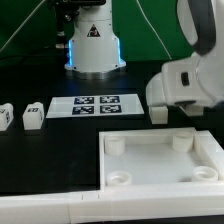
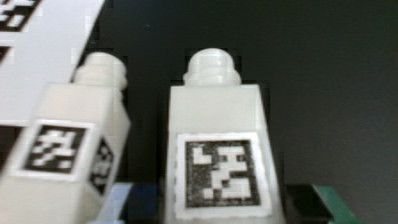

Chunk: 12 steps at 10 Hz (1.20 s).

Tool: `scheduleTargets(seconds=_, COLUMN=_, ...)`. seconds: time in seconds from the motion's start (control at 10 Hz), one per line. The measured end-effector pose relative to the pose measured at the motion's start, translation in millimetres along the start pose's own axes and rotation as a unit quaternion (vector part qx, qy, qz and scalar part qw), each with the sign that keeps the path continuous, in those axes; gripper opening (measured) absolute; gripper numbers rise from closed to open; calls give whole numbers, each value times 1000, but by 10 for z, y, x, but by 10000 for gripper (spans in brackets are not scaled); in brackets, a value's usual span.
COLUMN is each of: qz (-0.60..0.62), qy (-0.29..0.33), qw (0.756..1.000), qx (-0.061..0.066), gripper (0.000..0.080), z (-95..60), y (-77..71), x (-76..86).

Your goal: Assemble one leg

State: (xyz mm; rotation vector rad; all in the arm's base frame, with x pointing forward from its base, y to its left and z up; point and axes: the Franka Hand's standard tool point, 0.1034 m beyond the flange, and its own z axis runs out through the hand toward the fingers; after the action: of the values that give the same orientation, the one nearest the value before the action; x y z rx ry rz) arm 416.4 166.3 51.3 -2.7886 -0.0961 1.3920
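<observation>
Hand (image 2: 224,206) prob. astride leg (image 2: 222,125), neighbour (image 2: 80,125) adj.

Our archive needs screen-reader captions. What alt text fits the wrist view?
The open end effector straddles one tagged white leg, peg end pointing away; a second leg sits close beside it. A corner of the marker board shows beyond.

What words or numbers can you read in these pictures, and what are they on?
No words or numbers can be read anywhere.
Black-and-white square tags, which are patterns and not letters: on the leg, on the other leg beside it, and on the marker board.
Small dark triangle mark on the robot base: too small to read.
</observation>
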Motion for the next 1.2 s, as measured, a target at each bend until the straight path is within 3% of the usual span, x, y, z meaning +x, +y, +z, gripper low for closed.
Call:
scheduleTargets(seconds=0.2, qz=-16, qy=113, qw=993, qx=10, gripper=292, z=-494, y=105, x=-107)
scheduleTargets(seconds=0.5, qz=-25, qy=258, qw=966, qx=17, gripper=292, z=-963, y=344, x=-338)
scheduleTargets(seconds=0.6, qz=-24, qy=330, qw=944, qx=18, gripper=292, z=-1144, y=423, x=-368)
scheduleTargets(seconds=0.8, qz=-7, qy=410, qw=912, qx=19, gripper=293, z=-1214, y=473, x=-564)
scheduleTargets(seconds=1.0, qz=-10, qy=510, qw=860, qx=19, gripper=293, z=-1270, y=473, x=-519)
scheduleTargets(seconds=1.1, qz=-10, qy=526, qw=850, qx=17, gripper=293, z=-1218, y=481, x=-528)
scheduleTargets(seconds=1.2, qz=-12, qy=572, qw=820, qx=20, gripper=293, z=-1295, y=474, x=-511)
